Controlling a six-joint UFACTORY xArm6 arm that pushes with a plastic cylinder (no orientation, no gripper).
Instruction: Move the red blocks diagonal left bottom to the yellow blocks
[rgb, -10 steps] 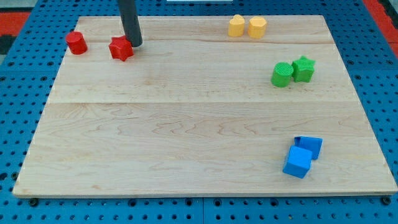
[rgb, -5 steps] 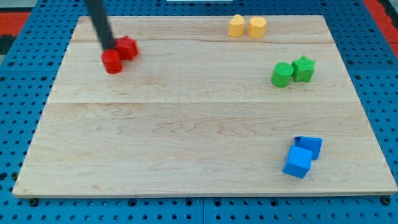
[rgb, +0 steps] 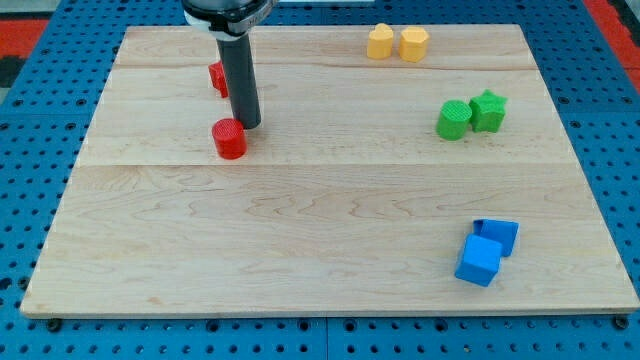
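a pale wooden board (rgb: 330, 250) lies on a blue pegboard table (rgb: 30, 200). everything is placed from the board. a dark rod (rgb: 240, 80) comes down at its upper left; there is no pincer, only my tip (rgb: 249, 124), just right of a red cylinder (rgb: 229, 139), seemingly touching it. a second red block (rgb: 217, 76), shape unclear, sits half hidden behind the rod. two yellow blocks (rgb: 396, 43) touch at the top edge, two green blocks (rgb: 470, 115) at the right, two blue blocks (rgb: 487, 252) at lower right.

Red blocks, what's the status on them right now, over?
My tip down beside red cylinder, at its upper right. Other red block partly hidden behind rod. Yellow blocks far to view's right; path between looks open.
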